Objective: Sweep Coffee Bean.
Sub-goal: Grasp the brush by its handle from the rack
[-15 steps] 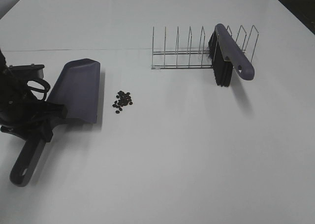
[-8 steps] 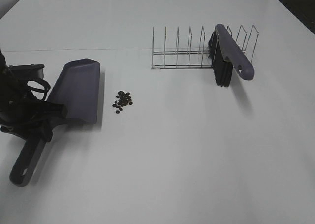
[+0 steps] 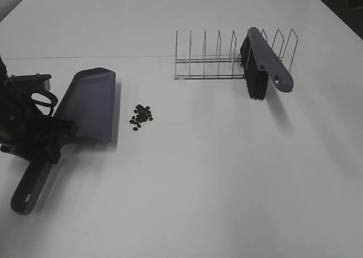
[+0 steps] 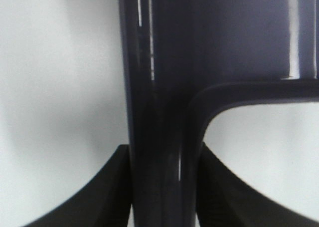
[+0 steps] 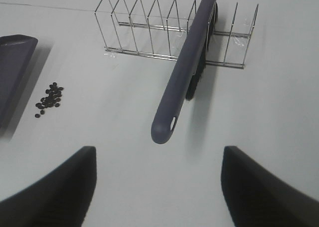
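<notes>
About twenty tiny dark oval coffee beans (image 3: 141, 116) cluster toward the left edge of the white table (image 3: 227, 184), just beside the grey-purple plastic dustpan (image 3: 91, 102). We find the left gripper (image 3: 52, 136) pinching its handle, the right gripper (image 5: 159, 187) spread, empty.

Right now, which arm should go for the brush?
Right. The right gripper is open and empty, with the brush in the rack straight ahead in its wrist view. The left gripper is shut on the dustpan, beside the coffee beans.
</notes>
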Available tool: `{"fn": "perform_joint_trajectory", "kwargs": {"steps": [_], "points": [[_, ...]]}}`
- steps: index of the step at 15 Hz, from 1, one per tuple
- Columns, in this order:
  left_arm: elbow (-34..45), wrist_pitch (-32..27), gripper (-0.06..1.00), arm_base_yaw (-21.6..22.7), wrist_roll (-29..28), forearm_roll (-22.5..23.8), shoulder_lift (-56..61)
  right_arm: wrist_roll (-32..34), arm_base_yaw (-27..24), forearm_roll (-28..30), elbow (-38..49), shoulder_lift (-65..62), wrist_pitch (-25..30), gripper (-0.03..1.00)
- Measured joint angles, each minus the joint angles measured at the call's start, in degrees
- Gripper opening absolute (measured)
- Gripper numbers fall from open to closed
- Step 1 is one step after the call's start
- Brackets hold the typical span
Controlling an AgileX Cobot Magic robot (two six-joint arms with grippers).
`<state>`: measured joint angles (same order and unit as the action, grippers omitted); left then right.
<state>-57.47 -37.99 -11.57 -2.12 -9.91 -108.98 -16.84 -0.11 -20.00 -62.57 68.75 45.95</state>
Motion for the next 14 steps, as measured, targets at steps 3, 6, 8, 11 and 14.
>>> {"fn": "perform_joint_trajectory", "kwargs": {"steps": [3,6,8,11,14], "points": [[0.0,0.0,0.34,0.0,0.0,0.1,0.0,1.1,0.4,0.3,-8.1,9.5,2.9,0.62],[0.0,0.0,0.34,0.0,0.0,0.1,0.0,9.6,7.4,11.6,-18.4,18.8,4.3,0.62],[0.0,0.2,0.34,0.0,0.0,0.1,0.0,18.6,12.5,18.5,-29.9,28.8,12.4,0.62],[0.0,0.5,0.34,0.0,0.0,0.1,0.0,20.1,12.8,18.9,-39.9,39.1,20.1,0.62],[0.0,0.8,0.34,0.0,0.0,0.1,0.0,21.1,12.8,18.5,-46.5,45.7,21.1,0.62]]}}
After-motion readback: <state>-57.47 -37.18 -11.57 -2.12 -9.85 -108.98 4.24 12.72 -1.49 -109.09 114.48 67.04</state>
